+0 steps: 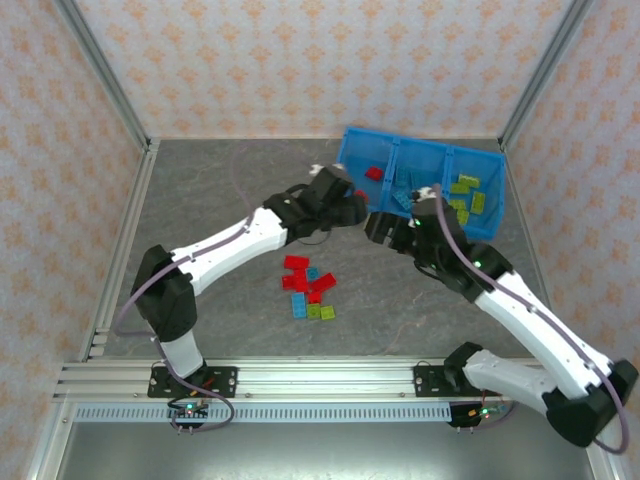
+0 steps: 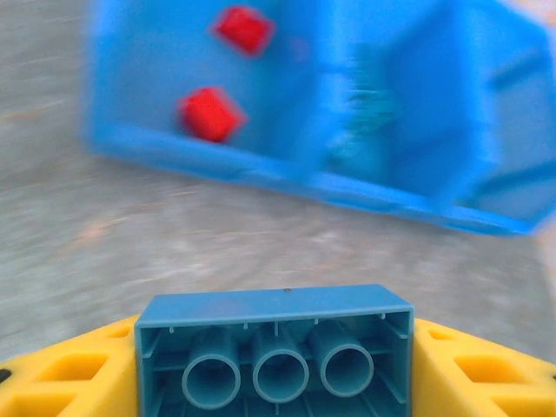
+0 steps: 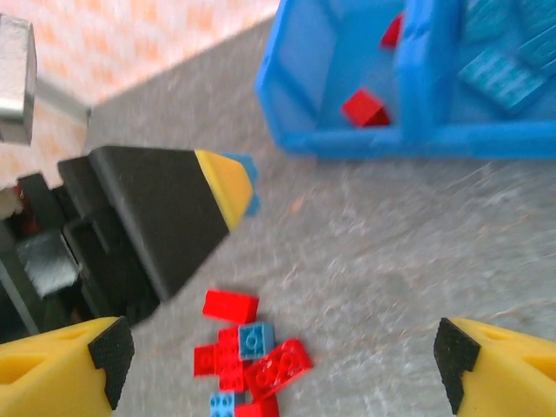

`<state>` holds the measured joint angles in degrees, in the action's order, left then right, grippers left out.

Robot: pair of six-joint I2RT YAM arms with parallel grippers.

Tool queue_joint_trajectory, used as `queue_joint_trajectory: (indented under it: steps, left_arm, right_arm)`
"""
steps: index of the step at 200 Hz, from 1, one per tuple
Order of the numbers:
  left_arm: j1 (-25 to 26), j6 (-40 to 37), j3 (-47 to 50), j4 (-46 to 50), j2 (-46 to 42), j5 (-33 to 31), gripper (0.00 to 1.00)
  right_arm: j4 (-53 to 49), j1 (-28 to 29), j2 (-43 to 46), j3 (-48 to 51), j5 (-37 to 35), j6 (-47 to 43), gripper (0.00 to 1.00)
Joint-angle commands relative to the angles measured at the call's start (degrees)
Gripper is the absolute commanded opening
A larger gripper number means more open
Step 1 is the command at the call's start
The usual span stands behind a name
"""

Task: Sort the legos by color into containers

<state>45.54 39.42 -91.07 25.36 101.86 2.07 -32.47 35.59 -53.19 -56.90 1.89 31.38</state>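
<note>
My left gripper [image 1: 352, 208] is shut on a blue lego [image 2: 276, 352], which sits underside-up between its yellow fingers [image 2: 69, 373], just short of the bin's near wall. The bright-blue bin [image 1: 352, 150] lies at the back right. Its left compartment holds red legos [image 2: 211, 113], the middle one blue legos [image 3: 504, 74], and the right one lime-green legos [image 1: 468, 195]. A pile of red, blue and green legos [image 1: 310, 290] lies mid-table. My right gripper [image 3: 282, 365] hangs open in front of the bin's near wall, with nothing between its fingers. It stands next to the left gripper [image 3: 174, 217].
The two wrists are close together in front of the bin's near wall [image 3: 347, 139]. Patterned walls and metal frame posts [image 1: 105, 75] enclose the grey table [image 1: 220, 170]. Open tabletop lies to the left and behind the left arm.
</note>
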Motion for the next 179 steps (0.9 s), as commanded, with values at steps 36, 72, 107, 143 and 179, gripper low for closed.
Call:
queue_joint_trajectory:
  steps: [36, 72, 107, 143, 179]
  left_arm:
    - [3.8, -7.3, -31.4, 1.0, 25.0, -6.9, 0.56]
    - [3.7, -14.7, -54.0, 4.2, 41.1, -12.6, 0.61]
    - [3.8, -14.2, -61.9, 1.9, 47.0, -14.3, 0.67]
    - [3.8, -13.2, -61.8, 1.3, 45.2, -14.2, 0.90]
    - [3.7, -13.2, -59.8, 7.4, 39.0, -13.3, 0.89]
  right_arm:
    - [-5.4, -0.2, 10.9, 6.1, -12.8, 6.2, 0.91]
    - [-9.3, -0.2, 14.8, 7.8, -13.5, 6.2, 0.91]
    - [-9.9, -0.2, 17.1, 8.5, -13.6, 6.3, 0.91]
    - [-10.9, -0.2, 17.0, 8.3, -13.0, 6.2, 0.91]
    - [-11.6, -0.2, 17.3, 7.8, -13.1, 6.7, 0.91]
